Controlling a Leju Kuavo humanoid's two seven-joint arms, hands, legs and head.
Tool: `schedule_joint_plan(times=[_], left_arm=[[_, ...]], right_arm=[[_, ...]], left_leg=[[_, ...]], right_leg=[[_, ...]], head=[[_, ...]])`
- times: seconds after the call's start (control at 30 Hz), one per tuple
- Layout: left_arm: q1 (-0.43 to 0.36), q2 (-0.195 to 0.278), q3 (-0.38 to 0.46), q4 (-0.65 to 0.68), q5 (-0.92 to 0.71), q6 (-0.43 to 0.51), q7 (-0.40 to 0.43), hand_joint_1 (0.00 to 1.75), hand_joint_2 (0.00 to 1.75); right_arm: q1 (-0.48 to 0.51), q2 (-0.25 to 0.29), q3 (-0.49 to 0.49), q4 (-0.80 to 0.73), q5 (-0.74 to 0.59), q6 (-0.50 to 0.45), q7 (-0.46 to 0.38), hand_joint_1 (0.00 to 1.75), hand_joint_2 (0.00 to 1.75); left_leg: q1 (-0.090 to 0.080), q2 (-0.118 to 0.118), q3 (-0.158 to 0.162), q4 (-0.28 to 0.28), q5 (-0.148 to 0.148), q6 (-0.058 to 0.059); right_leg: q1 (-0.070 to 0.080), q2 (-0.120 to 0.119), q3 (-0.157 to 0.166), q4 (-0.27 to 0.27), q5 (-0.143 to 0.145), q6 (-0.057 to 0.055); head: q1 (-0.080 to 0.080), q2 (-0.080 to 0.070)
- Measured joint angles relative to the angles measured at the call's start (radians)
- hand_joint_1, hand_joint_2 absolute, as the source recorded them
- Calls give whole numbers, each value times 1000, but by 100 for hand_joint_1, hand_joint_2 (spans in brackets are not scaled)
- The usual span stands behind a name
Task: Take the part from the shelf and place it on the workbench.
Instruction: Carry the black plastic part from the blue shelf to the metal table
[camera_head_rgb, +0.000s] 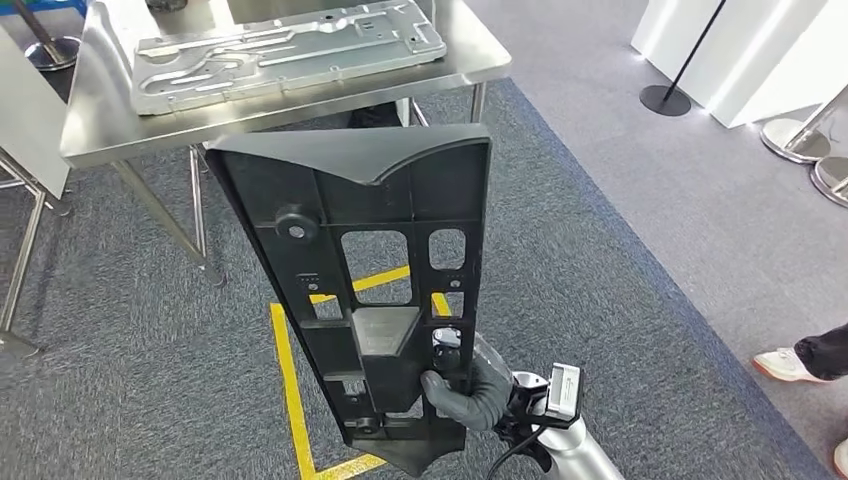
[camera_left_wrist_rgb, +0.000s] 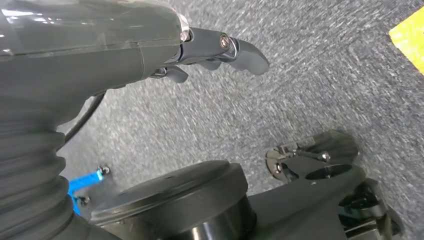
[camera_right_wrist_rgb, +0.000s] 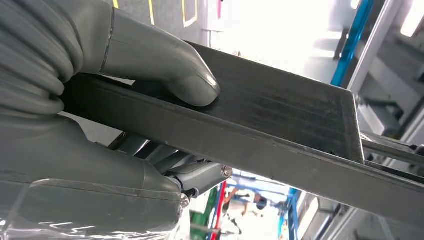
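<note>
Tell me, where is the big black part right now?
In the head view, the black part stands upright mid-picture, gripped near its bottom by the right hand, above the carpet before the workbench.

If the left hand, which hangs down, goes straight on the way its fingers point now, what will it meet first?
In the left wrist view, the left hand is empty, its dark fingers pointing out over grey speckled carpet. Nothing stands in that line, so the carpet would probably come first, though depth is unclear.

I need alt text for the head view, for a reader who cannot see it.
The right hand holds a large black plastic part upright by its right edge, near the bottom, above grey carpet. Ahead stands a steel workbench bearing a metal panel.
</note>
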Motion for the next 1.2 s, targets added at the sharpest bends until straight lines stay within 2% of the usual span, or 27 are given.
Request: schedule_joint_plan(times=[0.03,0.07,0.1,0.13,0.2,0.3,0.37,0.4,0.43,0.5,0.53,0.57,0.6,0.67,0.7,0.73,0.77,0.8,0.87,0.9,0.93,0.97,1.03,1.1,1.13,1.2], left_arm=[[-1,0,0,0,0,0,0,0,175],[-2,0,0,0,0,-1,0,0,175],[-2,0,0,0,0,-1,0,0,175],[-2,-1,0,0,0,-1,1,0,175],[-1,-1,1,0,0,-1,2,0,175],[-2,-1,1,0,0,-2,2,0,175],[-2,-1,1,0,0,-2,2,0,175],[-2,-1,1,0,0,-2,3,0,175],[-3,-1,1,0,0,-3,4,0,175],[-5,-3,1,0,-1,-4,4,0,175],[-6,-3,1,0,-2,-4,4,0,175],[-6,-2,1,0,-3,-3,4,0,175],[-7,-2,1,0,-4,-3,3,0,175],[-13,0,1,0,-4,-2,2,0,175],[-16,1,2,0,-4,-2,0,0,175],[-19,2,2,0,-3,-2,-3,0,175],[-20,3,2,0,-2,-2,-5,0,175],[-20,4,2,0,0,-2,-6,0,175],[-14,7,3,0,2,-1,-6,0,175],[-9,8,4,0,3,-1,-6,0,175],[-4,8,6,0,4,0,-7,0,175],[0,9,7,0,6,0,-8,0,175],[2,9,10,0,7,0,-11,0,175],[2,9,11,0,7,0,-11,0,175],[2,9,11,0,8,0,-11,0,175],[4,10,11,0,8,0,-11,0,175]], right_arm=[[2,-1,0,-1,0,0,0,175,175],[5,-2,0,-2,0,0,0,175,175],[8,-3,0,-1,0,1,0,175,175],[11,-4,0,-1,1,3,0,175,175],[14,-4,0,-1,1,6,1,175,175],[15,-4,0,-1,1,7,1,175,175],[14,-5,0,-1,1,8,1,175,175],[14,-5,0,-1,1,8,1,175,175],[12,-5,0,0,1,9,1,175,175],[8,-5,0,4,2,7,1,175,175],[5,-4,0,6,2,4,1,175,175],[3,-4,0,7,3,1,1,175,175],[2,-3,0,8,3,-1,1,175,175],[3,-2,0,10,3,-2,0,175,175],[4,-2,0,13,2,-1,0,175,175],[6,-2,0,15,2,0,0,175,175],[7,-2,0,17,1,1,0,175,175],[9,-2,0,18,-1,2,0,175,175],[11,-1,0,19,-3,7,0,175,175],[11,-1,0,20,-3,9,0,175,175],[13,0,0,20,-3,12,0,175,175],[16,1,0,20,-3,15,0,175,175],[22,2,0,20,-3,17,0,175,175],[26,2,0,20,-3,18,0,175,175],[26,2,0,20,-3,18,0,175,175],[30,2,0,20,-3,18,0,175,175]], left_leg=[[2,-12,0,-1,2,4],[2,-24,0,-1,3,7],[2,-38,-1,-1,3,9],[1,-52,-1,0,3,9],[0,-72,0,2,3,9],[0,-78,1,2,3,9],[0,-84,2,3,3,8],[0,-90,3,3,2,8],[0,-103,1,6,1,4],[4,-133,-5,7,-1,-11],[5,-142,-7,9,-4,-20],[5,-132,-10,16,-11,-28],[3,-112,-19,41,-27,-33],[3,-61,-70,153,-88,-43],[5,-48,-102,220,-116,-47],[7,-41,-126,269,-131,-50],[8,-38,-132,281,-125,-52],[10,-36,-117,252,-100,-54],[15,-42,-47,117,-33,-54],[16,-49,-16,56,-13,-51],[15,-54,1,19,-5,-48],[14,-58,7,8,-9,-43],[12,-52,6,5,-8,-30],[14,-40,10,-1,-5,-14],[14,-33,11,-4,-4,-7],[9,-19,10,-4,-5,1]], right_leg=[[-3,33,-28,58,-30,3],[-3,53,-65,130,-62,4],[-3,64,-102,198,-85,4],[-3,68,-126,238,-89,4],[-3,69,-140,252,-72,3],[-3,70,-135,236,-58,2],[-3,71,-122,206,-37,0],[-3,74,-108,174,-18,-1],[-4,97,-79,105,10,-4],[-4,131,-31,-9,52,-15],[-7,142,-12,-51,64,-21],[-9,132,-7,-57,64,-27],[-12,123,-2,-63,65,-32],[-12,106,5,-67,64,-38],[-11,97,5,-67,62,-39],[-11,89,6,-66,61,-40],[-11,83,7,-66,59,-39],[-11,81,9,-65,57,-36],[-12,82,15,-63,53,-29],[-11,85,14,-61,51,-24],[-10,88,13,-60,51,-19],[-9,91,10,-59,52,-13],[-10,96,8,-61,54,-1],[-11,93,-4,-30,31,7],[-11,90,-25,15,6,10],[-11,85,-95,158,-58,11]], head=[[0,0],[0,0],[0,0],[0,0],[0,0],[0,0],[0,0],[0,0],[0,0],[0,0],[0,0],[0,0],[0,0],[0,0],[0,0],[0,0],[0,0],[0,0],[0,0],[0,0],[0,0],[0,0],[0,0],[0,0],[0,0],[0,0]])
